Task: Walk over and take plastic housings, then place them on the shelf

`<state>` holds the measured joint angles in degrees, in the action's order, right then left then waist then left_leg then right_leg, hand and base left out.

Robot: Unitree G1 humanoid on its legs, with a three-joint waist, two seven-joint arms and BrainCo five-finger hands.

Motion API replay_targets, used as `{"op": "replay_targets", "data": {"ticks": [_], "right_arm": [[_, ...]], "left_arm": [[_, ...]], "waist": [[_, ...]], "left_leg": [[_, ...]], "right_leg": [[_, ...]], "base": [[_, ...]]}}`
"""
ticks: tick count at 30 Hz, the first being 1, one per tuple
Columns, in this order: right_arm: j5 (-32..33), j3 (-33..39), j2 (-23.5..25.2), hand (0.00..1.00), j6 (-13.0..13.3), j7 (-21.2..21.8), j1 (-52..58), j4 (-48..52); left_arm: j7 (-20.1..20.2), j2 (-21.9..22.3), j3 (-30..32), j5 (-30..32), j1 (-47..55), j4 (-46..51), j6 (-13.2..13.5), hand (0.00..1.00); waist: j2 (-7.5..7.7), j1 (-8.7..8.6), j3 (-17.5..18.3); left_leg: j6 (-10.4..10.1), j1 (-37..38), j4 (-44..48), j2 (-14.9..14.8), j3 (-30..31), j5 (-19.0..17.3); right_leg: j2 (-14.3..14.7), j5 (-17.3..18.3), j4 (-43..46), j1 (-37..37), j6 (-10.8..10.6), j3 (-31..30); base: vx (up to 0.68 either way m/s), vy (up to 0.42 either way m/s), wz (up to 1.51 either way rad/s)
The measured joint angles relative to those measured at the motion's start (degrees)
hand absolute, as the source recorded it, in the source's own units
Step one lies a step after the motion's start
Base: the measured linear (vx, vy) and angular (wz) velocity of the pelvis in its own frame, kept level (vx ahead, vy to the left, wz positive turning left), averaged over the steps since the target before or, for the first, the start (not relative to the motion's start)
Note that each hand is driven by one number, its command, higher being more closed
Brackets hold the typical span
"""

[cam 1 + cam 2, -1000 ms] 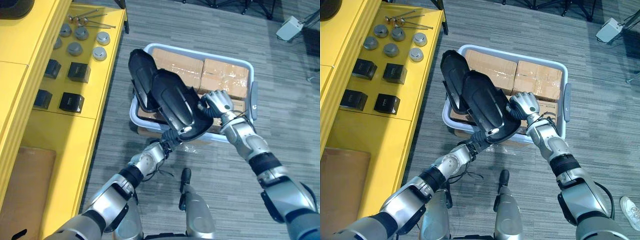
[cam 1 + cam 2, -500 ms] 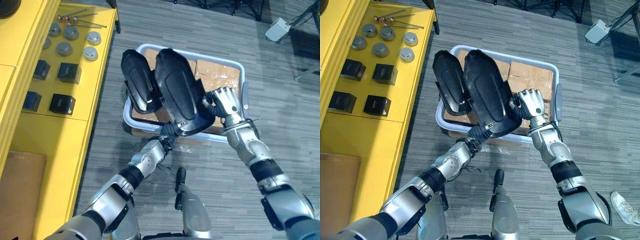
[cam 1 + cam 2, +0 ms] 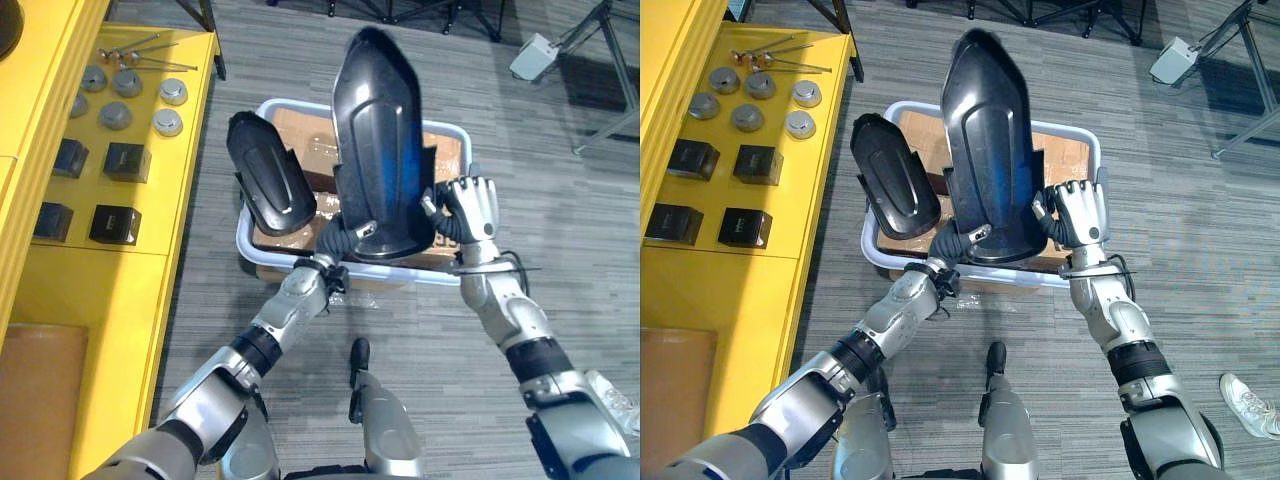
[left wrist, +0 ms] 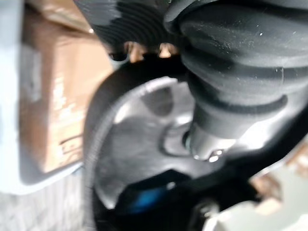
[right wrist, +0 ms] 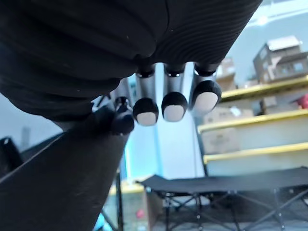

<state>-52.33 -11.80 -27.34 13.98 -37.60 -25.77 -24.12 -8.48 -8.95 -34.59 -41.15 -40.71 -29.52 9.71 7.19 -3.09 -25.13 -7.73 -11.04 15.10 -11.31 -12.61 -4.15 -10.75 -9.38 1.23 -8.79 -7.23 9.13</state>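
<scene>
Black plastic housing (image 3: 380, 140): raised upright over grey bin (image 3: 296, 103). Right robot hand (image 3: 472, 205) curled round its lower right edge; left robot hand (image 3: 945, 245) at its base, grip cannot be told. Second housing (image 3: 268, 185) leans in the bin, near yellow shelf (image 3: 120, 290).

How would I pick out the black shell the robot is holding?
Find the pale tub of cardboard boxes on the grey carpet beside the yellow shelf. Two black housings show above it. The held housing is the taller, upright one, its lower edge in the right hand; the smaller housing leans to its left.
</scene>
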Motion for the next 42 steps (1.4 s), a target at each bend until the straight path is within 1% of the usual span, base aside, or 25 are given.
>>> {"op": "replay_targets", "data": {"ticks": [2,4,8,11,14,16,18,19,21,22,26,31,35,38,42], "right_arm": [[0.0,-0.2,0.7,1.00,1.0,0.0,2.6,0.0],[0.1,-0.6,1.4,1.00,1.1,0.0,3.2,0.0],[0.0,-2.4,1.6,1.00,1.1,0.2,3.3,-0.6],[0.0,-2.9,2.7,1.00,1.0,0.2,3.4,-1.5],[0.1,-3.9,2.8,1.00,1.0,0.1,3.6,-1.6],[0.1,-4.6,2.9,1.00,0.9,0.1,3.5,-1.8],[0.1,-5.0,3.4,1.00,0.9,0.0,3.5,-1.8],[0.1,-5.1,4.0,0.00,0.9,0.0,3.6,-1.8],[0.0,-5.3,4.3,0.00,0.9,0.0,3.8,-1.9],[0.1,-5.3,4.3,0.00,0.8,0.0,4.1,-2.1],[1.1,-5.2,4.6,0.00,0.8,-0.9,4.3,-2.8],[2.3,-5.1,4.6,0.00,0.5,-2.5,4.7,-3.4],[2.6,-4.9,4.9,0.00,-0.5,-2.6,4.7,-3.6],[2.8,-4.5,5.0,0.00,-0.5,-2.6,4.6,-3.7],[4.7,-4.3,5.3,0.00,-0.5,-2.6,4.4,-4.2]], "left_arm": [[-2.1,-0.1,1.3,4.0,0.0,1.8,0.1,1.00],[-4.3,-0.2,2.7,8.0,0.0,3.6,0.1,1.00],[-6.9,-0.9,4.2,13.0,0.0,4.5,0.0,1.00],[-7.8,-1.6,4.6,17.4,0.0,4.5,-0.3,1.00],[-9.0,-1.7,5.0,21.3,0.0,4.6,-0.5,1.00],[-9.5,-1.8,5.5,23.3,0.0,4.6,-1.1,1.00],[-10.5,-1.8,6.5,25.1,0.2,4.9,-1.8,1.00],[-11.2,-1.9,6.9,26.7,0.4,5.2,-2.2,1.00],[-12.1,-1.9,7.2,29.3,0.6,6.3,-2.3,1.00],[-13.4,-2.0,7.6,32.7,0.6,6.5,-2.3,1.00],[-16.9,-2.4,10.1,37.7,1.7,6.7,-2.3,1.00],[-19.5,-3.5,11.9,37.7,3.7,7.0,-2.3,1.00],[-20.0,-4.0,13.3,36.8,4.0,7.2,-2.3,1.00],[-20.7,-4.0,14.4,36.5,4.3,7.2,-2.2,1.00],[-22.3,-4.0,15.2,36.8,4.8,6.9,-1.8,1.00]], "waist": [[0.00,0.60,0.0],[0.00,0.80,0.0],[-0.01,0.92,0.0],[-0.01,0.88,0.0],[-0.01,2.03,0.0],[-0.01,2.49,0.0],[-0.01,2.56,0.0],[-0.01,2.56,0.0],[-0.01,2.60,0.0],[-0.01,2.80,0.0],[-0.01,2.92,0.0],[-0.01,3.15,0.0],[-0.03,3.35,0.0],[-0.04,3.49,0.0],[-0.06,3.51,0.0]], "left_leg": [[-0.1,0.8,-0.6,0.1,0.0,0.0],[-0.1,0.9,-0.6,0.2,0.0,0.0],[-0.1,0.8,-0.7,0.2,0.3,0.1],[-0.2,0.8,-0.6,0.3,1.1,0.2],[-0.2,0.8,-0.6,0.3,1.2,0.2],[-0.2,0.7,-0.6,0.3,1.3,0.2],[-0.2,0.5,-0.5,0.3,1.5,0.2],[-0.2,0.3,-0.4,0.3,1.7,0.2],[-0.2,-0.1,-0.2,0.3,2.2,0.2],[-0.2,-0.1,0.0,0.3,2.3,0.1],[-0.2,-0.1,0.2,0.3,2.3,0.1],[-0.2,-0.5,0.6,0.3,2.5,0.1],[0.0,-1.2,1.3,0.3,2.6,-0.2],[-0.1,-1.5,1.4,0.3,2.5,-0.2],[-0.1,-2.3,1.5,0.3,2.5,-0.2]], "right_leg": [[0.0,0.0,-0.3,0.8,0.0,0.1],[0.0,0.0,-0.5,1.0,0.0,0.2],[0.0,0.0,-0.5,1.0,0.0,0.5],[0.0,0.0,-0.9,1.8,0.0,1.4],[0.0,0.0,-1.0,2.0,0.0,1.5],[0.0,0.0,-1.0,2.0,0.0,1.6],[0.0,0.0,-1.0,2.0,0.0,1.8],[0.0,0.0,-1.0,2.0,0.0,1.9],[0.0,0.0,-1.0,2.0,0.0,2.1],[0.0,0.0,-1.0,2.0,0.0,2.1],[0.0,0.0,-0.9,2.0,0.0,2.1],[0.0,0.0,-0.9,2.0,0.0,2.1],[0.0,0.0,-0.9,1.6,-0.1,2.0],[0.0,0.0,-0.8,1.1,-0.1,2.0],[0.0,-0.1,-0.7,0.4,-0.2,2.0]], "base": [[0.00,0.000,0.00],[0.00,0.000,0.00],[0.00,0.004,0.01],[-0.01,0.016,0.11],[0.00,0.005,0.03],[-0.01,0.008,0.02],[-0.01,0.017,0.05],[-0.01,0.022,0.08],[-0.01,0.023,0.08],[0.00,0.000,0.00],[0.00,0.000,0.00],[0.00,0.000,0.00],[0.00,0.000,0.00],[0.00,0.000,0.00],[0.00,0.000,0.00]]}}
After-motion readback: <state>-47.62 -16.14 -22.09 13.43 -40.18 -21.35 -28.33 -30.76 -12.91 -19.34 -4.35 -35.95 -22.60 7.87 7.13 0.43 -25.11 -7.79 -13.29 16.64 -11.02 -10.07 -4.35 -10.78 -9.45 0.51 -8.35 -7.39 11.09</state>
